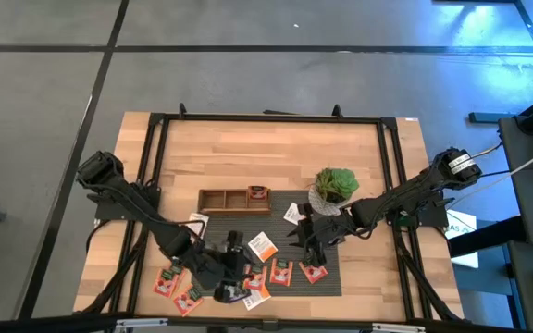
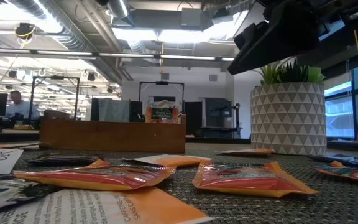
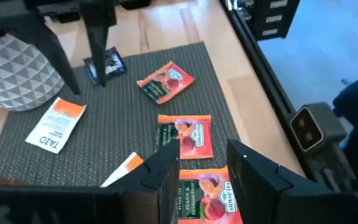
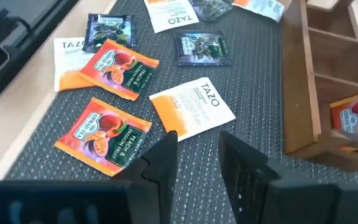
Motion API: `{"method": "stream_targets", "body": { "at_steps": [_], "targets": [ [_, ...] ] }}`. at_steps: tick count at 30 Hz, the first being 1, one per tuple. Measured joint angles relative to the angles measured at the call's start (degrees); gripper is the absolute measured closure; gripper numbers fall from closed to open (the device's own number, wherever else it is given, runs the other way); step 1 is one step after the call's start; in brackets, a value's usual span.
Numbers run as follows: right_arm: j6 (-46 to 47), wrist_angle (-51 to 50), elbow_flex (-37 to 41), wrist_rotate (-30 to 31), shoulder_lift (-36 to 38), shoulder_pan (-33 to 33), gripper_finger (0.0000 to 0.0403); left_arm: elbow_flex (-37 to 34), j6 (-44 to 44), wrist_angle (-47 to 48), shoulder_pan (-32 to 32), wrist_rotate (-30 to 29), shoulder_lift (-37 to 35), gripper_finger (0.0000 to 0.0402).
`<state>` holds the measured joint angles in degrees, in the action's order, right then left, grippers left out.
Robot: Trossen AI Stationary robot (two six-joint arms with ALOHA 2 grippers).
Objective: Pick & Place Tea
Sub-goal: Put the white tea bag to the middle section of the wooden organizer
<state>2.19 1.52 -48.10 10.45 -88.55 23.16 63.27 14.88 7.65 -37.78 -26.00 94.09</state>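
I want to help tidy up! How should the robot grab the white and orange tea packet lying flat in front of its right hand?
Best from straight above, pinching across two opposite edges of the flat square white-and-orange paper tea sachet. It lies flat on the dark woven mat with bare mat around it, and the open right hand is just short of it.

The table (image 1: 248, 148) is light, smooth wood. A dark mat (image 4: 253, 93) with a rough woven look lies under both grippers. The red tea packets (image 4: 102, 135) near the right gripper (image 4: 199, 149) look shiny, like foil. The white and orange packet (image 4: 192, 107) just in front of it looks like matt paper. The tray (image 4: 328, 81) beside it is brown wood.
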Motion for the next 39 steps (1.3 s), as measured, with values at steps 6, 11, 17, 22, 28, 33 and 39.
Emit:
{"method": "stream_targets", "body": {
  "at_steps": [6, 11, 17, 22, 28, 33, 39],
  "targets": [
    [5.2, 1.3, 0.0, 0.0, 0.0, 0.0, 0.0283, 0.0, 1.6, -0.2, 0.8, -0.4, 4.7, 0.0274],
    [13.9, 4.9, 0.0, 0.1, -1.4, 0.0, 0.0283, 0.0, 6.1, 0.0, 3.2, -3.9, 9.1, 0.0274],
    [27.7, 12.1, 0.0, 0.0, -5.6, -1.2, 0.0283, 0.0, 10.9, 0.0, 5.1, -3.9, 13.2, 0.0274],
    [28.7, 12.8, 0.0, -0.2, -9.4, -1.6, 0.0283, 0.0, 12.6, -0.1, 6.2, -3.0, 15.8, 0.0274],
    [31.9, 17.4, 0.0, 0.0, -12.9, -3.1, 0.0283, 0.0, 15.1, 0.0, 6.9, -1.1, 18.8, 0.0274],
    [32.1, 20.7, 0.0, -0.2, -15.0, -3.9, 0.0283, 0.2, 16.1, -0.4, 6.8, -1.2, 20.5, 0.0274],
    [36.4, 19.1, 0.0, -3.6, -16.7, -4.6, 0.0283, 0.2, 16.1, -0.7, 6.8, -1.2, 20.8, 0.0274]
  ]
}}
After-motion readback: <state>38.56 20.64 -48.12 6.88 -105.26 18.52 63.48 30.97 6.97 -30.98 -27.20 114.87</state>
